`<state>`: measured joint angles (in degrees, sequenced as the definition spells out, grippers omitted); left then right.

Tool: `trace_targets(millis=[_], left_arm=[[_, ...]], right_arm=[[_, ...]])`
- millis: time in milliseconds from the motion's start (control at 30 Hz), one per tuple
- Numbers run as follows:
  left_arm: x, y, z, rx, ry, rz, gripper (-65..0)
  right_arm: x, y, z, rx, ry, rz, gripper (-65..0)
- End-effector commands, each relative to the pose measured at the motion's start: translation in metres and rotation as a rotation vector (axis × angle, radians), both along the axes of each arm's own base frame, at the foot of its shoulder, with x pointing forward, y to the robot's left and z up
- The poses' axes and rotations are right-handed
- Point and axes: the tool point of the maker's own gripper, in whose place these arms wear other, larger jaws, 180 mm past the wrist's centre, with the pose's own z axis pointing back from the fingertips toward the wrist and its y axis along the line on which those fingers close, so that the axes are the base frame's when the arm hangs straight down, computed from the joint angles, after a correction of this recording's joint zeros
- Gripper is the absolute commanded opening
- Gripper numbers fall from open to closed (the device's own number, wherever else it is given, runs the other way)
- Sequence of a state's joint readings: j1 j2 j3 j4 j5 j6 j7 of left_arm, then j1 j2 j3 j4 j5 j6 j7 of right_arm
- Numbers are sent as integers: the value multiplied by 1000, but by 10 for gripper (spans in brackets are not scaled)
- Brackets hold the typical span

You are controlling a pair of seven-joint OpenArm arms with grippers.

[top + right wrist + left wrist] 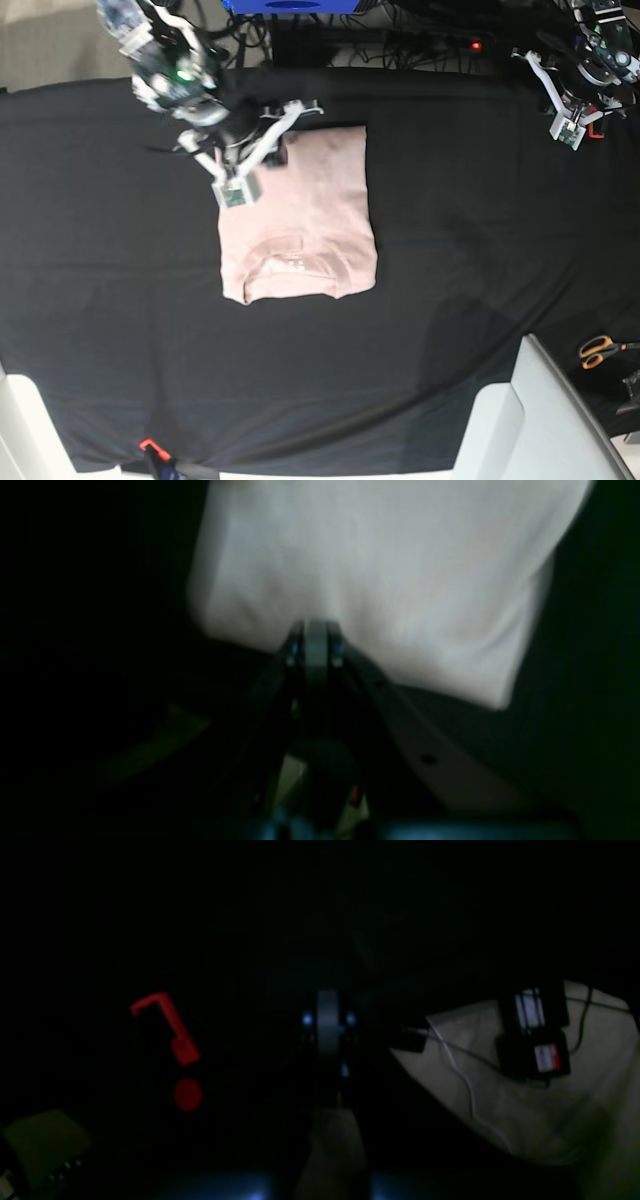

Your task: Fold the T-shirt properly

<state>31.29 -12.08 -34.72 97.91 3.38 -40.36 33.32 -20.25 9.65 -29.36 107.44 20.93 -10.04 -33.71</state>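
You have open black cloth (470,250) on the counter to the right of and below the folded T-shirt (305,225). The right gripper (232,190) crowds its upper-left corner, jaws closed. Scissors (600,350) lie well apart at the right edge, beside the white panel (530,420).

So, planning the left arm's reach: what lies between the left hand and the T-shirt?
Only bare black cloth between the left hand and the T-shirt, as the base view shows.
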Motion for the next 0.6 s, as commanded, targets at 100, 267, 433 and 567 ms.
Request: trace_targets(millis=[100, 267, 433, 567], left_arm=[[-25, -14, 4, -7, 22, -48, -650], [-86, -55, -16, -118, 127, -98, -650], [-150, -80, -49, -244, 249, -32, -650], [-183, -106, -97, -394, 318, 49, -650]], right_arm=[[-53, -28, -7, -47, 108, -50, -650], [-129, -65, -34, -153, 301, -109, -650], [-189, -74, -56, -205, 456, -93, -650], [-208, -81, -105, -281, 563, -96, -650]])
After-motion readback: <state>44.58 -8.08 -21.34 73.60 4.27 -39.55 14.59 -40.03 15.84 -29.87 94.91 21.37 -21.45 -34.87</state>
